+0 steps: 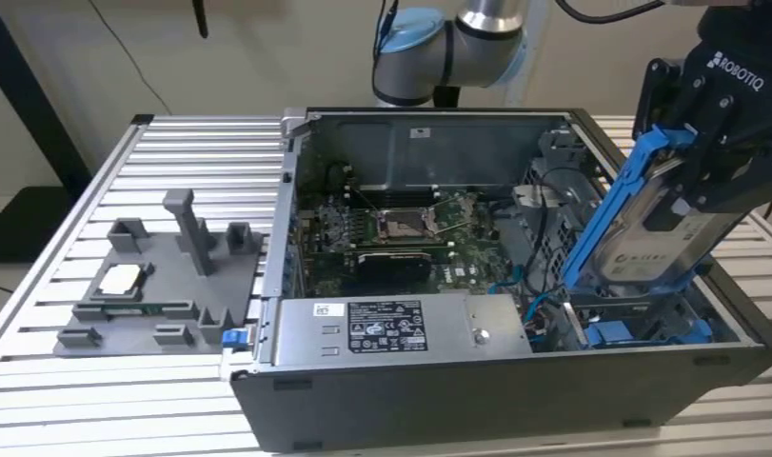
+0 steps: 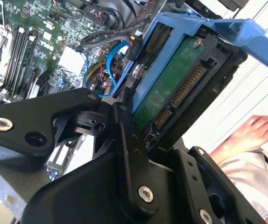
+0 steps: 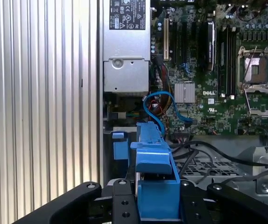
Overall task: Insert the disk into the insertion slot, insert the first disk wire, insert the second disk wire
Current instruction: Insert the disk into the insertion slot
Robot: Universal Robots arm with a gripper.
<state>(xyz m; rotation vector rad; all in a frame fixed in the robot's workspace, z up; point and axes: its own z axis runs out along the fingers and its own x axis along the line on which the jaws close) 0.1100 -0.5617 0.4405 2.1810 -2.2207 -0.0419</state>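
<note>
Gripper point(image 1: 709, 176) clamped on disk point(image 1: 652, 243), tilted just above the slot point(image 1: 640, 324); not seated, cabling apparently not started.

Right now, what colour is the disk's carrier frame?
Bright blue; the carrier frame shows best in the exterior view.

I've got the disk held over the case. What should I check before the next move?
1. Grip on the disk: ok, the gripper is shut on it.
2. Disk seated in the insertion slot: not ok, it hangs over the slot, not yet in.
3. Disk squared to the slot: not ok, it leans steeply.
4. Blue cable clear of the slot: cannot tell.
5. Person's hand clear of the arm: cannot tell; it lies past the disk in the second wrist view.
</note>
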